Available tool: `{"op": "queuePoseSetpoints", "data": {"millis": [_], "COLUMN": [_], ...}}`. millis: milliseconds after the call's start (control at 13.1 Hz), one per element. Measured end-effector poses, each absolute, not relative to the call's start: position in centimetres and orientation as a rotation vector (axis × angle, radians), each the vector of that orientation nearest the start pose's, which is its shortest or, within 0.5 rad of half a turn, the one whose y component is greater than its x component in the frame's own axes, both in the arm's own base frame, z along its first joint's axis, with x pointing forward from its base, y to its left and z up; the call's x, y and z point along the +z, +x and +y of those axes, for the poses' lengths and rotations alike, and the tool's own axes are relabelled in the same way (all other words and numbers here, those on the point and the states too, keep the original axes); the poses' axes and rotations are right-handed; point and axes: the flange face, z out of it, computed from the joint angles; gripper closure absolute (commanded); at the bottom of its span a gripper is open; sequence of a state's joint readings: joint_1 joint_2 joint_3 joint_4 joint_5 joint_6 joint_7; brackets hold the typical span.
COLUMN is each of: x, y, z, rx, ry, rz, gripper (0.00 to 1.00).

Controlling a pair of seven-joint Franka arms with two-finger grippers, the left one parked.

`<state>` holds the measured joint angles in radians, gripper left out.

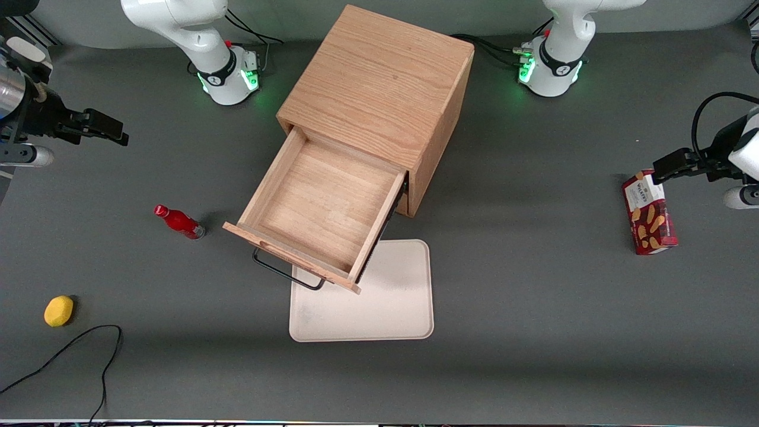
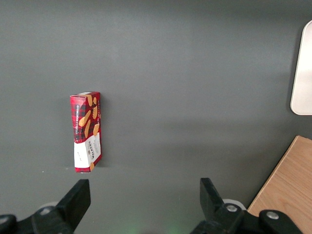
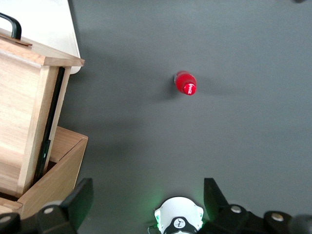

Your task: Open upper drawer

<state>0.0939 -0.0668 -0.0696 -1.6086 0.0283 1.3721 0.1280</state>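
The light-oak cabinet (image 1: 379, 89) holds the upper drawer (image 1: 320, 207) pulled fully out over a cream tray (image 1: 391, 296), well apart from the gripper (image 1: 115, 133), which hangs spread and empty above the table; a red bottle (image 1: 178, 221) stands nearer it; a box (image 1: 649, 213) reads "Walkers"

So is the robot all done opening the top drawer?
It looks done. The upper drawer is pulled far out of the cabinet, and its bare wooden bottom shows. Its black handle hangs over the white tray. Nothing is in hand: the gripper is open, far off at the working arm's end of the table. Nothing looks left to do.
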Motion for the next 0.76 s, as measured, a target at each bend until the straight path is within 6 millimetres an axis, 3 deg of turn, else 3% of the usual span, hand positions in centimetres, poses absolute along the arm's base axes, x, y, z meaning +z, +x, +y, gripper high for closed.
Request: {"op": "queuePoseSetpoints", "data": {"millis": [382,612,765], "x": [64.2,64.9,64.3], "y": [51.2,51.5,52.0], "z": [-2.8,-3.6,-4.1], "rx": [0.212,0.185,0.196], "ry": [-3.096,-3.094,-3.089], "rz": [0.143,0.147,0.158], "gripper": [0.00,0.00,0.00]}}
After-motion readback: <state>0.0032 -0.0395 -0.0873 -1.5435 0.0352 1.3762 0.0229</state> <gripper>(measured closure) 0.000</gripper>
